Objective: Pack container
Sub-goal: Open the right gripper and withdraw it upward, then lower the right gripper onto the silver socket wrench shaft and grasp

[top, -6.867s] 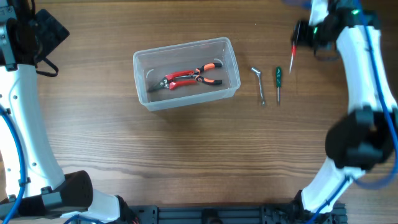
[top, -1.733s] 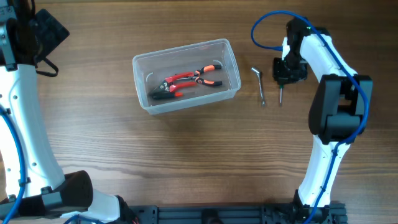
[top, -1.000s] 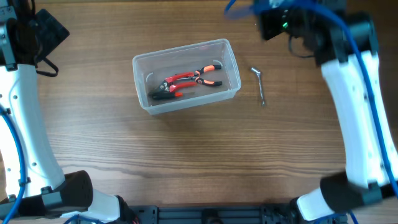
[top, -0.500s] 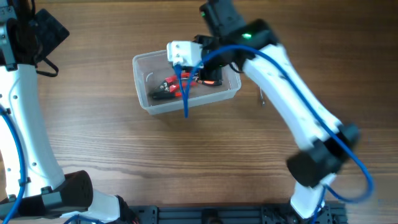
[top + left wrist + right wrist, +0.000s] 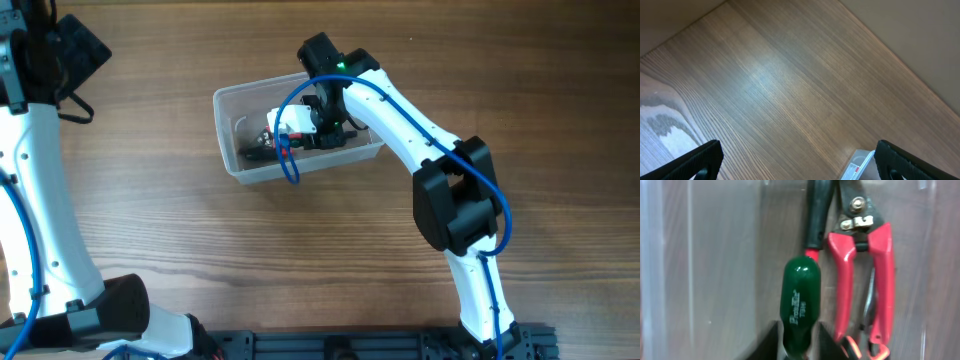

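- Overhead view: the container (image 5: 226, 130), a clear tub, lies on the wooden worktop (image 5: 300, 260) at about 11 o'clock from its middle. Its long sides run roughly from 9 to 3 o'clock.
- The right arm (image 5: 400, 98) stretches in from the 3 o'clock side. Its end sits within the tub's walls and covers much of what lies inside.
- In the right wrist view, the right gripper (image 5: 800, 347) is inside the container, its fingers opening around the lower end of a green screwdriver (image 5: 800, 295) handle. The handle points to 12 o'clock from the gripper.
- Whether the screwdriver rests on the tub floor or hangs just above it cannot be told.
- Red-handled pliers (image 5: 860, 280) lie on the tub floor just beside the screwdriver, at its 3 o'clock.
- A black-sleeved handle (image 5: 817, 215) lies at its 12 o'clock.
- The tub wall shows as a pale band at 9 o'clock of the gripper.
- In the left wrist view, the left gripper (image 5: 797, 150) has its fingers spread wide over bare worktop. A corner of the container shows at 5 o'clock, well apart.
- Overhead, the left arm (image 5: 55, 50) stands at the 10 o'clock corner, well apart from the tub.
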### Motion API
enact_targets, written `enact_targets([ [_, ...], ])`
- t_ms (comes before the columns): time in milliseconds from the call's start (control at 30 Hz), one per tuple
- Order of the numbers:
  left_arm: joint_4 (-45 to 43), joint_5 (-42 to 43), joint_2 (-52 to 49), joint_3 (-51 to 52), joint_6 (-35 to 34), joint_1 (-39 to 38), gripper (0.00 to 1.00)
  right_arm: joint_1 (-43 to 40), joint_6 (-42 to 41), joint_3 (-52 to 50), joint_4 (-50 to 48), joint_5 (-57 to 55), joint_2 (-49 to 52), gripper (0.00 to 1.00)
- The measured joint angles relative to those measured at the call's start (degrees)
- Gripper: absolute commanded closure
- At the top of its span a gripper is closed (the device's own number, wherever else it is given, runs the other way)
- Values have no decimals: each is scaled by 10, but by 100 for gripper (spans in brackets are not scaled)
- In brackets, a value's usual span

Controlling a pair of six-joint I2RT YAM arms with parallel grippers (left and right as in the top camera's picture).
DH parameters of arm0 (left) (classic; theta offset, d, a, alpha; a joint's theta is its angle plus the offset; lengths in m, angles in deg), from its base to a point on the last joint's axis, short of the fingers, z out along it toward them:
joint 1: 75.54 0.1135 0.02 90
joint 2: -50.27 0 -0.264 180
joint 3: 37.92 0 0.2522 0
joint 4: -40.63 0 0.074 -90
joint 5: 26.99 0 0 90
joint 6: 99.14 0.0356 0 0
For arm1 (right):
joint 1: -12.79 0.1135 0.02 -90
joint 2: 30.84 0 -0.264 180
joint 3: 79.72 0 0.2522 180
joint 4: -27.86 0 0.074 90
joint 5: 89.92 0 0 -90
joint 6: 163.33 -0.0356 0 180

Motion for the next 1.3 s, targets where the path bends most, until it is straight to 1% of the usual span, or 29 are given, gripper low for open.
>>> enact_targets([
  [33, 0, 0, 0, 0, 0, 0, 0, 1, -15, 0, -9, 0, 0, 26],
  [67, 0, 0, 0, 0, 0, 0, 0, 1, -39, 0, -16, 0, 0, 25],
  [133, 0, 0, 0, 0, 0, 0, 0, 1, -86, 2, -20, 0, 0, 24],
  [200, 0, 0, 0, 0, 0, 0, 0, 1, -124, 11, -19, -1, -2, 26],
  [267, 0, 0, 0, 0, 0, 0, 0, 1, -171, 33, -16, -18, -8, 31],
  [300, 0, 0, 0, 0, 0, 0, 0, 1, -193, 43, -16, -30, -14, 31],
  [333, 0, 0, 0, 0, 0, 0, 0, 1, -218, 54, -16, -45, -22, 30],
  [400, 0, 0, 0, 0, 0, 0, 0, 0, -276, 77, -16, -80, -52, 25],
  [467, 0, 0, 0, 0, 0, 0, 0, -1, -335, 91, -19, -123, -98, 18],
  [567, 0, 0, 0, 0, 0, 0, 0, -10, -417, 105, -20, -179, -186, 12],
  [633, 0, 0, 0, 0, 0, 0, 0, -31, -477, 118, -18, -207, -244, 9],
  [733, 0, 0, 0, 0, 0, 0, 0, -88, -575, 132, 3, -231, -294, 12],
  [800, 0, 0, 0, 0, 0, 0, 0, -135, -647, 133, 35, -242, -302, 11],
  [900, 0, 0, 0, 0, 0, 0, 0, -215, -751, 120, 77, -246, -282, 12],
  [967, 0, 0, 0, 0, 0, 0, 0, -252, -788, 98, 88, -240, -261, 16],
  [1033, 0, 0, 0, 0, 0, 0, 0, -282, -813, 67, 91, -224, -235, 24],
  [1067, 0, 0, 0, 0, 0, 0, 0, -292, -819, 51, 92, -212, -222, 25],
  [1167, 0, 0, 0, 0, 0, 0, 0, -304, -813, 9, 97, -172, -171, 29],
  [1300, 0, 0, 0, 0, 0, 0, 0, -295, -793, -17, 114, -143, -124, 32],
])
